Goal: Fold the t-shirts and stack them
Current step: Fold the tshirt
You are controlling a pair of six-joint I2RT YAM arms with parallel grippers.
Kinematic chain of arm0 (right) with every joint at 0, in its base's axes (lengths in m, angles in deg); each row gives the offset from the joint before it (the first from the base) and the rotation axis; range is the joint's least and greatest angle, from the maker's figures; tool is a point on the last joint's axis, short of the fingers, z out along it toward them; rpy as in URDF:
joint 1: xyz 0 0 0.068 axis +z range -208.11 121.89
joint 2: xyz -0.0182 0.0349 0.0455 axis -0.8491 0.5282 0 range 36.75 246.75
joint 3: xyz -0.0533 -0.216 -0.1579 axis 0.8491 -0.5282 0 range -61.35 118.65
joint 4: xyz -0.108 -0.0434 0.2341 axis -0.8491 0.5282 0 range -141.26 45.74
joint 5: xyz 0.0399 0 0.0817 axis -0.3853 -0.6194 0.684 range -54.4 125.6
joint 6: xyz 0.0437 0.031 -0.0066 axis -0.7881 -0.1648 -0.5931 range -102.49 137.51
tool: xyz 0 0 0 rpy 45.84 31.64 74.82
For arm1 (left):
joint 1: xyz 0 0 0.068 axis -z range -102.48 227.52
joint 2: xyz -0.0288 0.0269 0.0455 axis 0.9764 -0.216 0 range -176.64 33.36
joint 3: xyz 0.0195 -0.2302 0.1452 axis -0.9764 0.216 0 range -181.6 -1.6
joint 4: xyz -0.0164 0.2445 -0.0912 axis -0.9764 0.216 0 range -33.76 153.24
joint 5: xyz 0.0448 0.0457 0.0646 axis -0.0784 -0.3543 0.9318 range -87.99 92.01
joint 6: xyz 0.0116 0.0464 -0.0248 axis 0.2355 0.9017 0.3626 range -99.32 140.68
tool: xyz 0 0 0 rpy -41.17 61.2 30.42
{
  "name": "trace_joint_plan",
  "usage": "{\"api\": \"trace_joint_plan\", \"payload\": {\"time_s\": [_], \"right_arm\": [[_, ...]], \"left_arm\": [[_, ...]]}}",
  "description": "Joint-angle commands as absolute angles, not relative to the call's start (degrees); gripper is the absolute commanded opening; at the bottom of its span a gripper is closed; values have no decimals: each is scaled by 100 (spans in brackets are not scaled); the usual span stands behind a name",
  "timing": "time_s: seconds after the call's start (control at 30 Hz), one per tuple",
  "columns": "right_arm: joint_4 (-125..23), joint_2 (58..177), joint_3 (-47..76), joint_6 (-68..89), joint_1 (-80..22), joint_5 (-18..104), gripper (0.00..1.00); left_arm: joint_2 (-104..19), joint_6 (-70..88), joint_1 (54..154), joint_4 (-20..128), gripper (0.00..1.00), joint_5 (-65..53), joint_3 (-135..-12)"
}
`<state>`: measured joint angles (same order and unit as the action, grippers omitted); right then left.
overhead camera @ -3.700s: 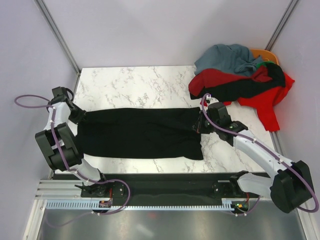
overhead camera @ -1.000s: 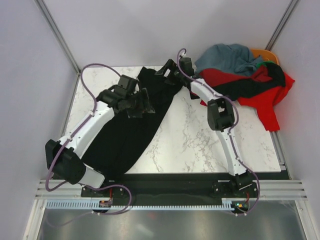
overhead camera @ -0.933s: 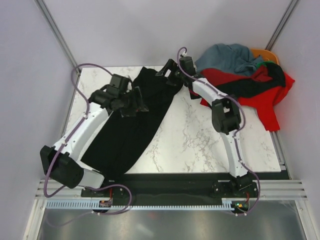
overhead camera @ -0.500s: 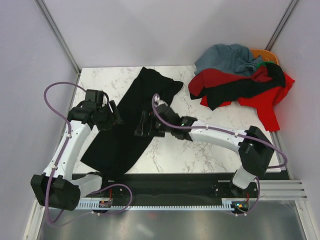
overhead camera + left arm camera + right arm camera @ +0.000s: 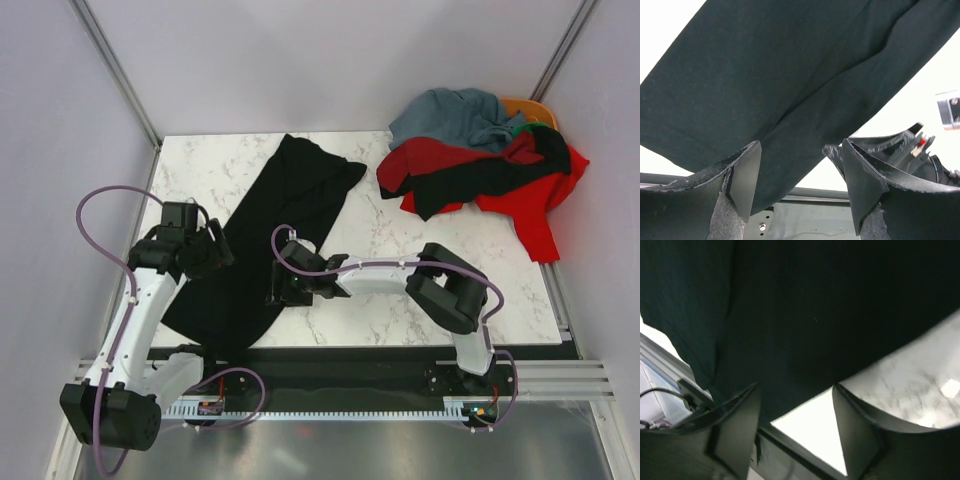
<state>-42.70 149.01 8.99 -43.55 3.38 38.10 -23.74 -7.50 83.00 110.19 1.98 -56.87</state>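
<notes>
**Two open grippers flank a black t-shirt laid slantwise on the table**

From overhead I see one black t-shirt [image 5: 270,230] lying flat as a long diagonal band on the marble table [image 5: 400,250]. Its narrow far end is close to the table's back edge. Its wider near end reaches down to the front edge, towards the left corner.

The left gripper [image 5: 218,250] sits at the shirt's left edge, about halfway along. In its wrist camera the fingers [image 5: 745,175] stand spread, with nothing between them and dark cloth beyond. The right gripper [image 5: 283,287] is at the shirt's right edge, lower down. In its wrist camera its fingers [image 5: 735,425] are also parted and hold nothing, with black cloth and a strip of marble beyond them.

A wide stretch of bare marble shows to the right of the shirt. It runs up to the heap of t-shirts [image 5: 480,160] in the far right corner. There I can pick out a grey-blue tee [image 5: 455,115], a red tee [image 5: 545,215] and a black tee [image 5: 490,180]. A sliver of orange [image 5: 530,105] shows behind them. The red cloth spills past the table's right edge. More bare marble shows in the far left corner.
</notes>
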Motion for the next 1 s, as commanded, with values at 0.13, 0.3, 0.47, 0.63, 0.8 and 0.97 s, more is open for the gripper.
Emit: {"api": "trace_joint_plan", "payload": {"time_s": [0.13,0.3,0.47,0.63,0.8,0.97], "right_arm": [[-4370,15531,941,-4243,114,3595,30],[-3985,14743,-7,-3946,-598,3112,0],[-3351,14126,-141,-3181,-1618,2761,0],[-2631,13774,218,-2451,-2164,2558,13],[-2288,12942,-95,-2125,-2120,3093,76],[-1980,11553,-816,-2177,-2120,3173,85]], "left_arm": [[-2219,-683,8262,10634,72,228,-5443],[-2271,-639,8262,10572,72,-176,-5399],[-2324,-718,8262,10449,72,-606,-5293],[-2543,-867,8385,10388,72,-1055,-5197],[-2640,-1095,9007,10432,72,-1073,-5012],[-2667,-1895,10010,10431,72,-723,-4731]]}}
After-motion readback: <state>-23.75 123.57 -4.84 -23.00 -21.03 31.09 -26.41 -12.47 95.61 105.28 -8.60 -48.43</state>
